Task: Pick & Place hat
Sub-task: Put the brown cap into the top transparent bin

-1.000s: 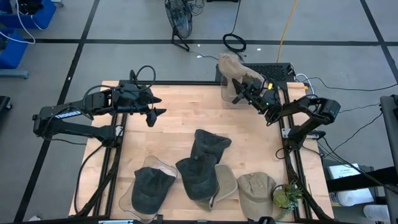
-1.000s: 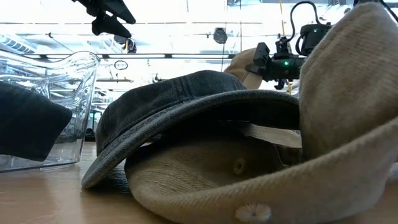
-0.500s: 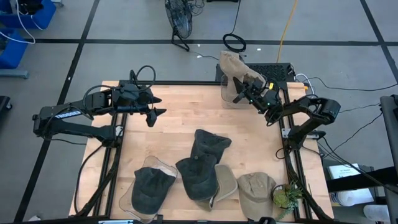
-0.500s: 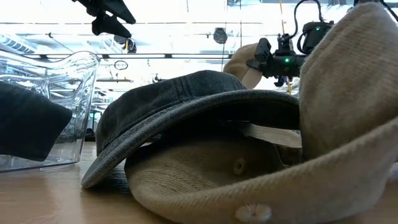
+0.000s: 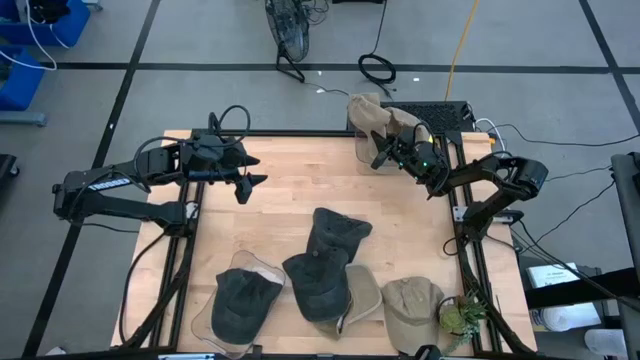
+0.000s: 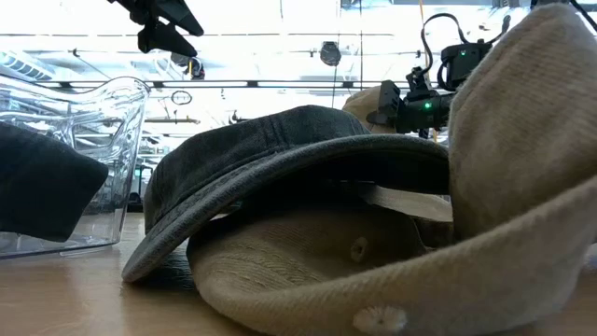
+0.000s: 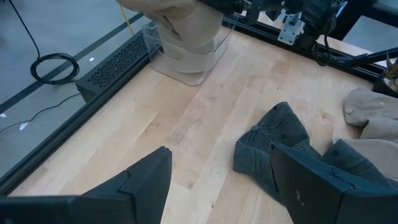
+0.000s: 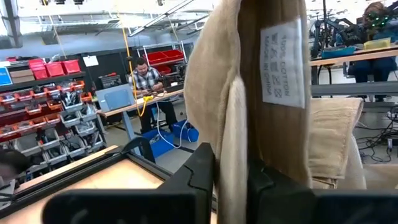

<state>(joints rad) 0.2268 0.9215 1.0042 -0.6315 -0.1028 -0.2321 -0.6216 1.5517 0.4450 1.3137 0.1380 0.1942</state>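
At the upper right of the high view, the right tool [image 5: 388, 150] pinches the tan hat [image 5: 368, 112] over the clear bin [image 5: 366, 152]. Release only once the hat sits squarely in the bin. The left tool [image 5: 246, 181], spread, waits over the table [image 5: 300, 175] at left.

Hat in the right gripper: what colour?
Tan hat; the right wrist view shows it best.

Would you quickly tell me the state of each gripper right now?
Left gripper: open, empty, above the table.
Right gripper: closed on the tan hat, over the clear container.
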